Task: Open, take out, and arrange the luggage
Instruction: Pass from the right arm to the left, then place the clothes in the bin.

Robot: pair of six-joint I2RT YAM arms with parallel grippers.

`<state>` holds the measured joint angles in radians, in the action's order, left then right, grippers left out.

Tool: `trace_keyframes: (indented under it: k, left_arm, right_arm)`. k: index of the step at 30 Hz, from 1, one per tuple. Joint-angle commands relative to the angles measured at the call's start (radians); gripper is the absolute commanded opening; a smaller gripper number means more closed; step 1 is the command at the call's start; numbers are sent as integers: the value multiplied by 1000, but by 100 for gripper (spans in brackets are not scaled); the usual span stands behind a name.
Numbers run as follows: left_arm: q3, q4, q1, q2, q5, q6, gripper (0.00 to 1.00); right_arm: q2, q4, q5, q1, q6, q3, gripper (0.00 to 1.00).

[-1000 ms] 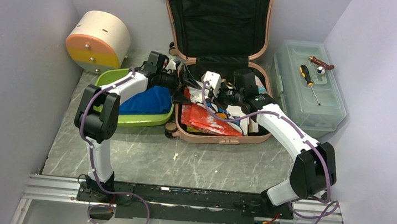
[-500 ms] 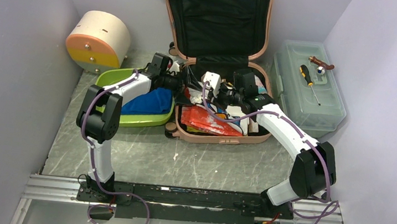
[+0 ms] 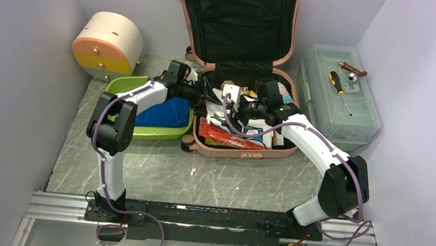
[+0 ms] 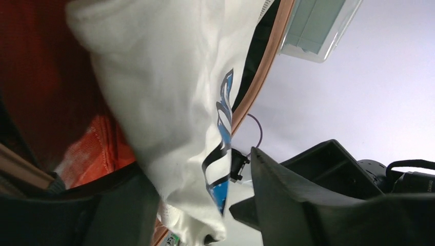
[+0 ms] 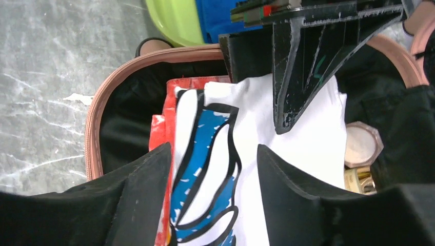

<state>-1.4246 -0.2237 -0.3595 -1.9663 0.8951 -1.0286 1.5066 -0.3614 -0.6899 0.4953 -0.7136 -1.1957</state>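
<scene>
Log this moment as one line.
luggage lid up | white printed garment inside | left end effector open around it | right end effector open over it

Your left arm (image 3: 145, 94) reaches forward and bends rightward at the wrist, and your left hand (image 3: 199, 92) has its fingers apart. Your right arm (image 3: 308, 138) stretches forward and leftward. Your right hand (image 3: 242, 106) is also spread, pointing toward the left hand, close by.

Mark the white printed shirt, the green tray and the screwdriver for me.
white printed shirt (image 5: 246, 123): right wrist view, plain white cloth beside the print.
green tray (image 3: 159, 133): top view, near rim.
screwdriver (image 3: 340, 93): top view, where handle meets shaft.
</scene>
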Motion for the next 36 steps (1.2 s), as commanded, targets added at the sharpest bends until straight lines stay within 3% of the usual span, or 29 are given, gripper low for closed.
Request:
trace_keyframes:
  k: [1, 3, 6, 10, 12, 17, 23, 29, 36]
  left_arm:
    - [15, 63, -39, -57, 6, 38, 60]
    - [27, 86, -45, -64, 14, 41, 50]
    - [28, 95, -52, -69, 22, 52, 36]
    - [5, 82, -56, -68, 32, 77, 4]
    - [-16, 54, -56, -58, 27, 106, 0]
    - [-119, -93, -51, -13, -31, 220, 0]
    - [-210, -285, -17, 78, -231, 360, 0]
    - [-137, -300, 102, 159, -242, 411, 0]
    - [-126, -467, 216, 151, -178, 544, 0]
  right_arm:
    - [-29, -43, -77, 3, -44, -32, 73]
    - [-39, -64, -79, 0, -50, -43, 98]
    - [-59, -96, -71, -11, -54, -65, 100]
    - [-87, -104, -71, -45, -31, -85, 100]
    - [-101, -106, -75, -68, -20, -92, 100]
    - [-146, -108, -50, -112, 10, -87, 100]
    - [-226, -32, 47, -132, 73, -5, 100]
    - [-246, 10, 46, -148, 103, 48, 100]
    - [-225, 18, 35, -149, 100, 54, 100]
